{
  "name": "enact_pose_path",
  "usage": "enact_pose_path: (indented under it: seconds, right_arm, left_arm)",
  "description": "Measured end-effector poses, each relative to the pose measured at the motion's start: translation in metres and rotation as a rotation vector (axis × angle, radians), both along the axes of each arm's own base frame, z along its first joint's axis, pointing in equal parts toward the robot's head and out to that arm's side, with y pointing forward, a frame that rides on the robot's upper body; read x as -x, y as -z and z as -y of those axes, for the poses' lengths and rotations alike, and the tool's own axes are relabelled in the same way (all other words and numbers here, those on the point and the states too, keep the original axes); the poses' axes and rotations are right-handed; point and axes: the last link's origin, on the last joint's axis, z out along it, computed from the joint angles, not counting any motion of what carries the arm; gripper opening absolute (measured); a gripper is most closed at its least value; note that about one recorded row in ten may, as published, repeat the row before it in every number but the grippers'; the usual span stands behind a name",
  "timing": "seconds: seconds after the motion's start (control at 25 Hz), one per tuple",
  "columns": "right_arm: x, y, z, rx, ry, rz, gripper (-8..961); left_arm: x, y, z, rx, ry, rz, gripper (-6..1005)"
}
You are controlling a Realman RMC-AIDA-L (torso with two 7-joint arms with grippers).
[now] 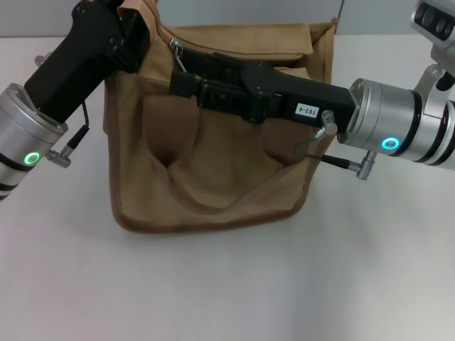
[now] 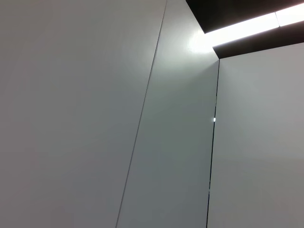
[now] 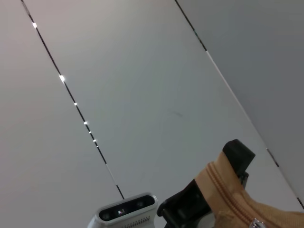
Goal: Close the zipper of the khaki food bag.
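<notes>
Khaki canvas food bag [image 1: 213,142], boxy with two wide strap handles and darker tan piping, stands upright on the white table [image 1: 227,284], its zippered top panel along the far side and its base edge towards us. We judge the closing to be in its last stretch: the small silver pull tab [image 1: 175,51] sits near the bag's far left corner, and the tan zipper [image 3: 232,199] seen in the right wrist view looks joined up to a bit of silver metal low in that picture, though how much track stays open beyond the tab we cannot tell. Our black right gripper [image 1: 178,79] reaches across the bag from the right and ends just beside the tab; whether its fingers are parted or pinched on anything is hidden from us. Our black left gripper [image 1: 138,32] comes in from the left and presses at the bag's far left corner, seemingly bracing the fabric, and it is shut, most likely pinching the fabric there. Room is tight there: the two grippers are near each other, so little travel leftward remains before they meet. Near, left and right of the bag there is bare table; the far edge of the table lies just behind the bag.
</notes>
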Motion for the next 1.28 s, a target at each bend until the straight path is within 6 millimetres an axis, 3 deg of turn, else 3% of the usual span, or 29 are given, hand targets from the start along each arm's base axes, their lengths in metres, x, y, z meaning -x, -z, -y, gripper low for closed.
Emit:
enact_pose_path:
  seconds: [1.28]
  right_arm:
    - [-0.0006, 0.0014, -0.0017, 0.041, 0.051, -0.011, 656]
  left_arm:
    - [-0.0021, -0.0017, 0.0056, -0.001, 0.024, 0.037, 6]
